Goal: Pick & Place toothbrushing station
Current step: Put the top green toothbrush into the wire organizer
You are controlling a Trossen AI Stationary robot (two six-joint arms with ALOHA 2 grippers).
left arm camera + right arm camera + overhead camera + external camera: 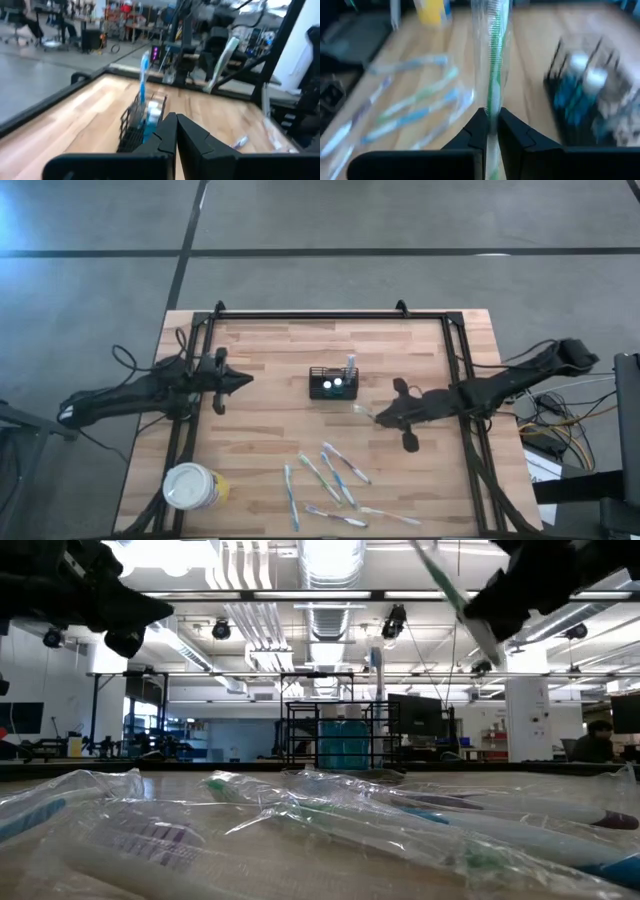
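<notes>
Right gripper (491,125) pinched on a wrapped green toothbrush (494,55), centre-right of high view; light, slick wrap, best held mid-handle. Toothbrushing station (333,383) dead centre. Left gripper (243,380) closed, empty, centre-left.

The tabletop (280,370) is pale wood in jointed strips, smooth with a faint sheen, edged by a black metal frame (320,315). The toothbrushing station (333,383) looks like thin matt black wire or slats. The toothbrushes (335,470) are plastic, sealed in clear glossy, crinkled wrappers. The right tool (491,122) is matt black plastic, clamped on a wrapped green toothbrush (492,55). The cup (195,487) is yellow with a smooth white lid.
</notes>
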